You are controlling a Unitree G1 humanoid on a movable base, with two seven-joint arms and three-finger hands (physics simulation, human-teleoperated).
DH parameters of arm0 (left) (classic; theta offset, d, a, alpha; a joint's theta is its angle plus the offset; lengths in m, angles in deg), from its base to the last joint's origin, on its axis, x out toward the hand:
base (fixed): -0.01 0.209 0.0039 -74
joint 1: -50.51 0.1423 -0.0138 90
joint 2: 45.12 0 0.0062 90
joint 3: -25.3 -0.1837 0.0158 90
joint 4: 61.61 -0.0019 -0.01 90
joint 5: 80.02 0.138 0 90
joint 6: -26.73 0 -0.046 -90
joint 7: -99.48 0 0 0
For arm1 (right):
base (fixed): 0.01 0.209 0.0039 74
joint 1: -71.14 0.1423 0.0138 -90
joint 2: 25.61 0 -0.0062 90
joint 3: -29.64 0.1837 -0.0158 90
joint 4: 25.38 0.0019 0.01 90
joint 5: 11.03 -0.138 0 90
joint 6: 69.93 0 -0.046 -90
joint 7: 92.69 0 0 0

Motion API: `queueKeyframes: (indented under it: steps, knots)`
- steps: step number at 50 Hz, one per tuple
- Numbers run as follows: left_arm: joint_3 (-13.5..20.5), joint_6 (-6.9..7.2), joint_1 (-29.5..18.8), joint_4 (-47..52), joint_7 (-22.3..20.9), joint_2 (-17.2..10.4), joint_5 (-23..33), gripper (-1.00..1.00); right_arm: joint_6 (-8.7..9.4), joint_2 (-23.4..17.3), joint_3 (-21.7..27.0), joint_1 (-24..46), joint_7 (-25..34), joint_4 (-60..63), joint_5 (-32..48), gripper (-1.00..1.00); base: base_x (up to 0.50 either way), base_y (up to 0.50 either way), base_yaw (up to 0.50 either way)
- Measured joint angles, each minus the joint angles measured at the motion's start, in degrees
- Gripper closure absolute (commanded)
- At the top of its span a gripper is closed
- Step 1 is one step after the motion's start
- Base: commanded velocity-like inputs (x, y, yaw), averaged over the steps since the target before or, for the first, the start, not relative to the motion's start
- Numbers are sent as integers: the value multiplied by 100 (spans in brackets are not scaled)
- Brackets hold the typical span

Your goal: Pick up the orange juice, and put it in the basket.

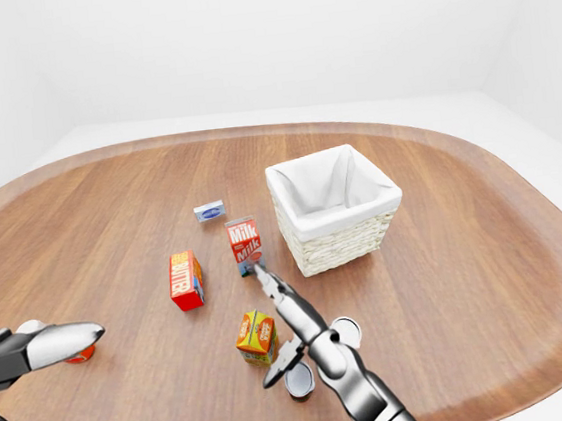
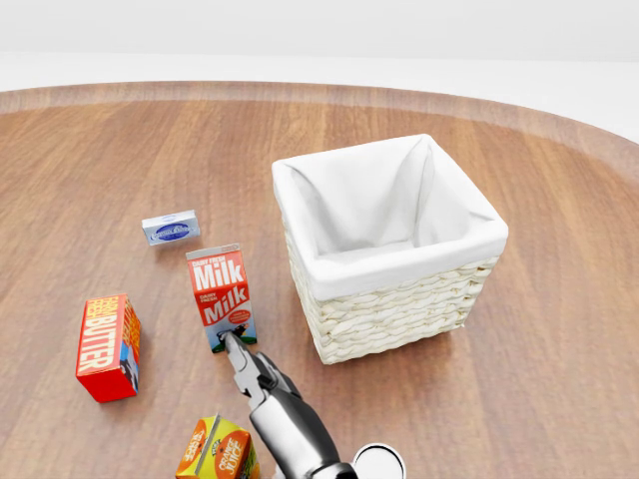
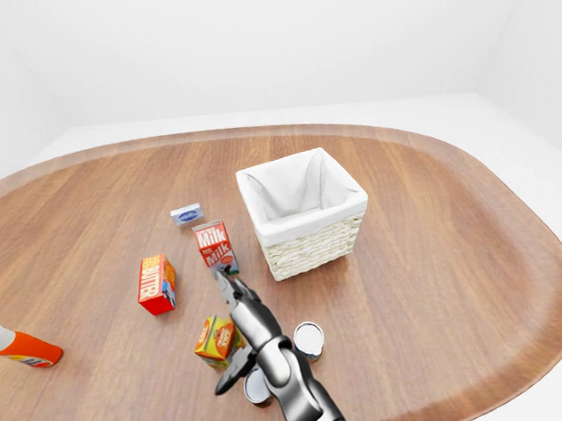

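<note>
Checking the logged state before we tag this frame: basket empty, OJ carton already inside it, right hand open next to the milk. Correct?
Not quite. The orange juice is not in the basket; it stands on the table, beside the right hand, as the left-eye view shows. The basket is empty, and the hand's open fingers reach toward the milk.

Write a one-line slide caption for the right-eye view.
Right hand open beside small orange juice carton; white-lined wicker basket waits beyond.

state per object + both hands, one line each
orange juice: upright on table, not held
milk carton: upright
butter box: on table, apart
basket: upright, empty
right hand: open, beside juice
left hand: open, holding nothing
</note>
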Motion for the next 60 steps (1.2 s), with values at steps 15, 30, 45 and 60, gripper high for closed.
queueKeyframes:
  steps: [15, 30, 45, 60]
  knots:
    - [-16, 0, -11, -12, 14, -2, 8, -100, 0, 189, 133, 295, 70, -269, 22, -100, 0, 0, 0]
    - [-29, 0, -14, -17, 26, -1, 8, -100, 0, 387, 176, 513, -60, -931, 49, -100, 0, 0, 0]
    - [-27, 0, -18, -23, 28, -7, 2, -100, 0, 455, 359, 659, -363, -1922, 114, 100, 0, 0, 0]
    - [-13, 0, -13, -26, 20, -12, -7, -100, 0, 545, 507, 788, -415, -2202, 192, 100, 0, 0, 0]
